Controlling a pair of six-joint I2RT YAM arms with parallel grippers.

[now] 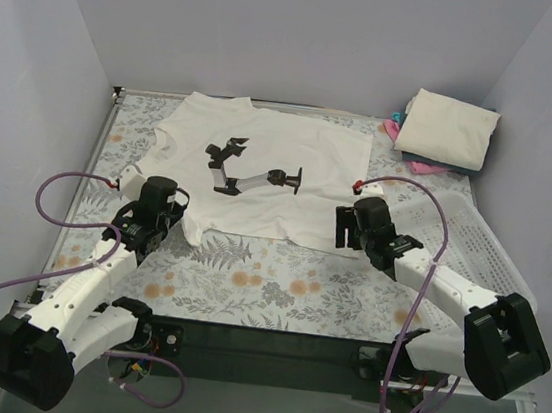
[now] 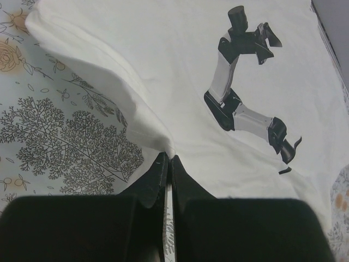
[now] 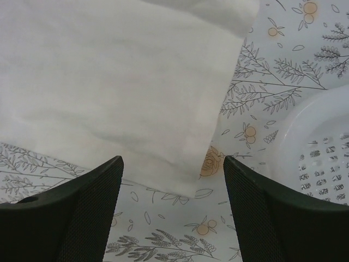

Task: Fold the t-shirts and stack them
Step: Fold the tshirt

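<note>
Well, left gripper (image 2: 169, 159) first. In the left wrist view its two black fingers (image 2: 152, 183) sit at bottom centre, pressed almost flat together w/ a thin white strip of cloth between them. We read that as pinching the edge of the spread t-shirt (image 1: 312, 156). From the tips, a raised fold of that cloth runs toward the upper left of the frame. The shirt's print (image 2: 245, 98), a dark-and-grey robot arm, is in the upper right.

Right gripper (image 3: 172, 180): fingers (image 3: 82, 213) spread wide, one at lower left and one at lower right of the right wrist view, w/ nothing clamped. The shirt's corner lies in the gap just below the level of the tips. We can't tell whether either pad touches it.

In the top view the shirt lies flat across the centre of the floral tablecloth (image 1: 267, 276), collar toward the upper left. The left gripper is at its lower-left edge, the right gripper at its lower-right corner.

Further out, a white lattice basket (image 1: 492, 253) runs along the right side, partly under the right arm. At upper right sits a folded cream t-shirt (image 1: 449, 129) on top of a pink folded shirt (image 1: 424, 167), w/ a bit of blue at the stack's left edge. We can't tell whether that stack is in the basket or just beside its far end.
</note>
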